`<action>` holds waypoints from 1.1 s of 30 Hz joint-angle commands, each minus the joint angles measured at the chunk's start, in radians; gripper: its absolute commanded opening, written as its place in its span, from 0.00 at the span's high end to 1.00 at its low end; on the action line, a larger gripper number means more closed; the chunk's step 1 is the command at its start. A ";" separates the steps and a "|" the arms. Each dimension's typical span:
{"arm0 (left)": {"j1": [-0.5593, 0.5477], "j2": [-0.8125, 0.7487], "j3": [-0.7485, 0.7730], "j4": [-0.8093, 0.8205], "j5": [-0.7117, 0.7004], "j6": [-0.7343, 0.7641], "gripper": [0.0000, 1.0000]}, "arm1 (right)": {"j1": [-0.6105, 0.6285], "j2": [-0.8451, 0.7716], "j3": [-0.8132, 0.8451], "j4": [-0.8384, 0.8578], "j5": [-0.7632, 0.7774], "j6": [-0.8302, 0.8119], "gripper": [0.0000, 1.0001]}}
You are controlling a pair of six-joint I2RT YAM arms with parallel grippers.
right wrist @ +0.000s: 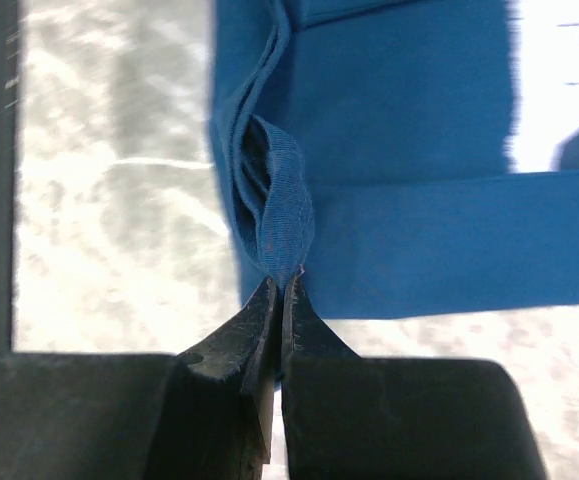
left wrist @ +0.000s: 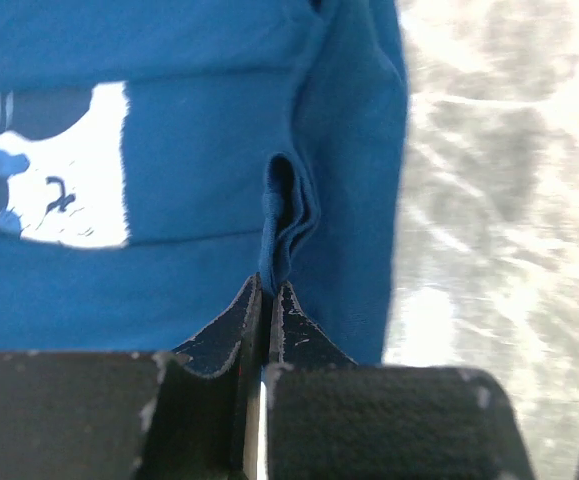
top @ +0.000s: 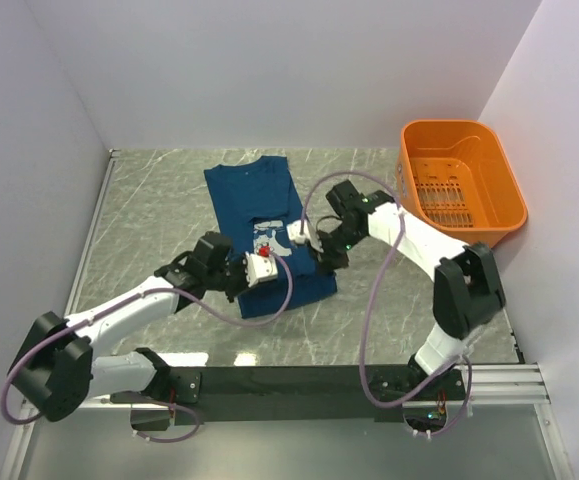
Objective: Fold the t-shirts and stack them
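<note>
The dark teal-blue t-shirt (top: 254,190) lies partly folded in the middle of the marble table, its pale print (left wrist: 54,170) facing up. My left gripper (top: 272,268) sits over the shirt's near part, shut on a raised pleat of blue cloth (left wrist: 287,215) beside the print. My right gripper (top: 315,250) is at the shirt's near right edge. It is shut on a bunched fold of the edge (right wrist: 281,215), which rises in layers from its fingertips (right wrist: 269,300). In both wrist views the jaws stand together with cloth pinched between the tips.
An orange plastic basket (top: 459,185) stands at the far right against the wall. White walls close the table on the left, back and right. Bare marble (top: 149,210) lies left of the shirt and between the shirt and the basket.
</note>
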 commanded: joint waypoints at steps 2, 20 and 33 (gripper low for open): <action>0.078 0.056 0.074 0.072 0.062 0.056 1.00 | -0.020 0.091 0.140 -0.003 -0.005 0.066 1.00; 0.287 0.320 0.226 0.259 0.007 0.033 0.99 | -0.065 0.425 0.535 0.145 0.077 0.325 1.00; 0.343 0.463 0.329 0.315 -0.012 -0.011 0.99 | -0.068 0.605 0.763 0.198 0.128 0.452 1.00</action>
